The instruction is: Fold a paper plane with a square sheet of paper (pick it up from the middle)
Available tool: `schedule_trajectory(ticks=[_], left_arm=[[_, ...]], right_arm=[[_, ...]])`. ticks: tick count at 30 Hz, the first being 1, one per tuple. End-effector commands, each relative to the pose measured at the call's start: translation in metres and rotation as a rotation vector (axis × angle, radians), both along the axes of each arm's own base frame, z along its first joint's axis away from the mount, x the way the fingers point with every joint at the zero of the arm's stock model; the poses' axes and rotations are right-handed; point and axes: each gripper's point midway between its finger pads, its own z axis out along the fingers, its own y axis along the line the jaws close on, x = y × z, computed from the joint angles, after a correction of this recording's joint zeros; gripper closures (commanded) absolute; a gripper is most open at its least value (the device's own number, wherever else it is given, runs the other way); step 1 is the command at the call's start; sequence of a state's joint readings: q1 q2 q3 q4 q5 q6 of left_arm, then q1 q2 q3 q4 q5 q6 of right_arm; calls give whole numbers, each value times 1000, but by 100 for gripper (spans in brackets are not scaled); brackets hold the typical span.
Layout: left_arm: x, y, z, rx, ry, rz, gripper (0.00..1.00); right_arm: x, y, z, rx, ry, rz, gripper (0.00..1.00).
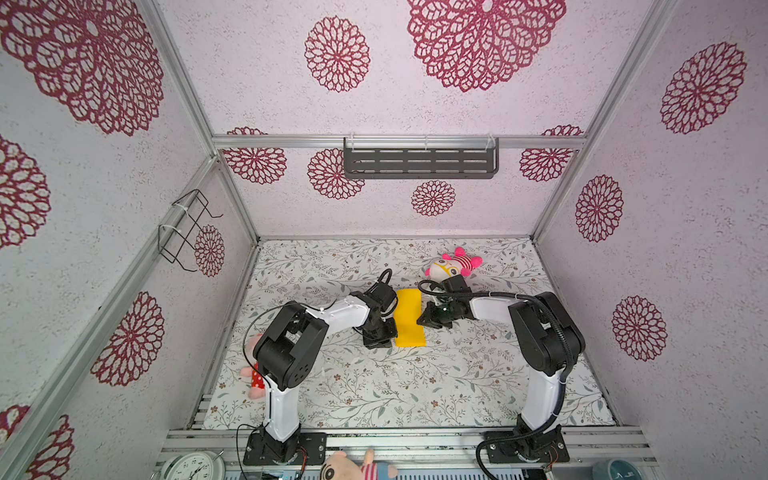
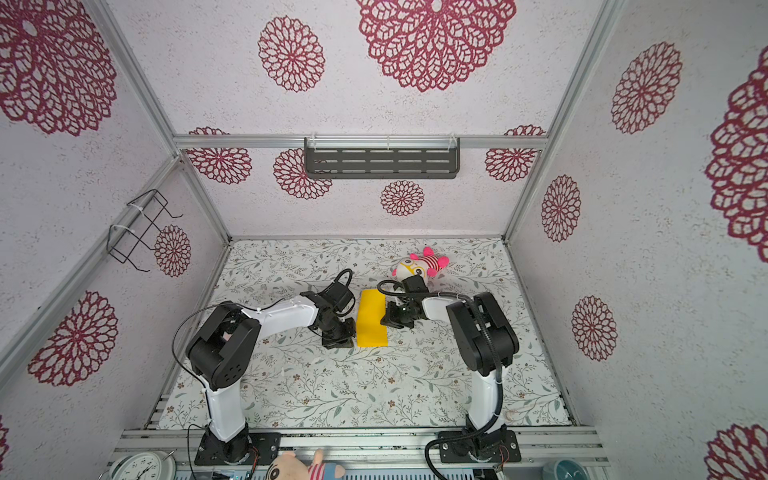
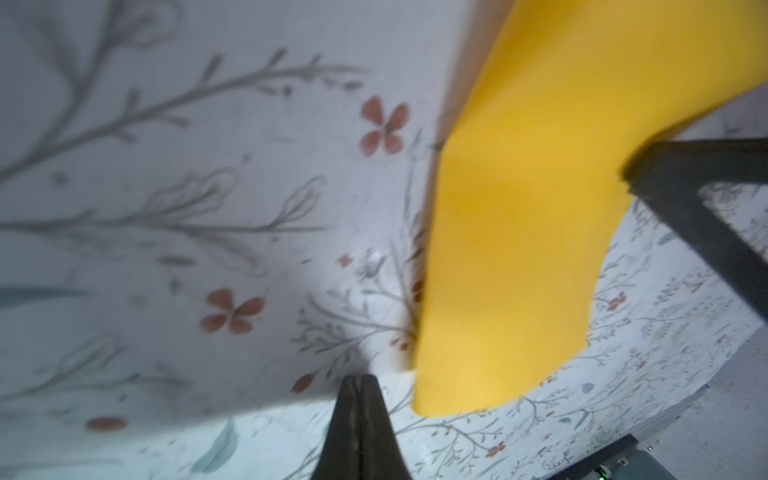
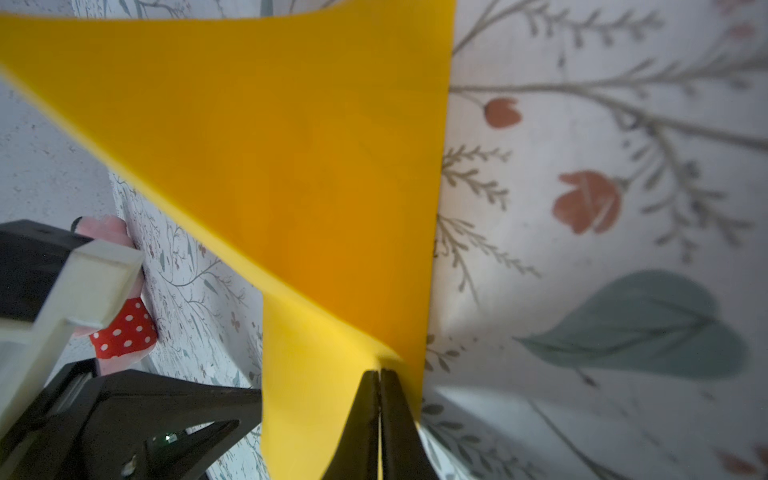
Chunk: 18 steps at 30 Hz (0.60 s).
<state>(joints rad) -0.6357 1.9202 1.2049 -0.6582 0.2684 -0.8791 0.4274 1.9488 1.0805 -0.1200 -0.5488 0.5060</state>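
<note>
1. While the right gripper (image 4: 379, 376) is clenched on the right edge of the square sheet of paper (image 1: 409, 318), the sheet lies doubled over mid-table between the arms, with its upper layer bowing up loosely.
2. The left gripper (image 3: 357, 384) is clenched on nothing, just beside the paper's left edge.
3. Pulling from that single pinch could drag the sheet askew, so the edges misalign and the crease sets crooked.
4. Thin paper may also tear or slip free.
</note>
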Motion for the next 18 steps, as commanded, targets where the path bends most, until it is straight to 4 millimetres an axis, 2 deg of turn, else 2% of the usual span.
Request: schedule_trajectory(ticks=[1, 5, 8, 11, 12, 13, 18], left_arm=[[12, 7, 24, -14, -69, 12, 100], [55, -12, 56, -197, -197, 55, 100], [79, -30, 63, -292, -234, 53, 100], [95, -41, 60, -314, -237, 33, 100], [95, -40, 41, -286, -200, 32, 100], [98, -40, 37, -277, -189, 30, 100], [109, -44, 28, -273, -170, 4, 100]], right_arm=[[-46, -59, -87, -357, 178, -46, 90], [-44, -58, -86, -353, 176, -46, 90], [-45, -58, -87, -351, 180, -47, 90], [-45, -57, -87, -347, 183, -46, 90], [-45, -57, -87, -346, 184, -45, 90], [-44, -56, -86, -343, 182, -46, 90], [-44, -54, -84, -335, 177, -41, 90]])
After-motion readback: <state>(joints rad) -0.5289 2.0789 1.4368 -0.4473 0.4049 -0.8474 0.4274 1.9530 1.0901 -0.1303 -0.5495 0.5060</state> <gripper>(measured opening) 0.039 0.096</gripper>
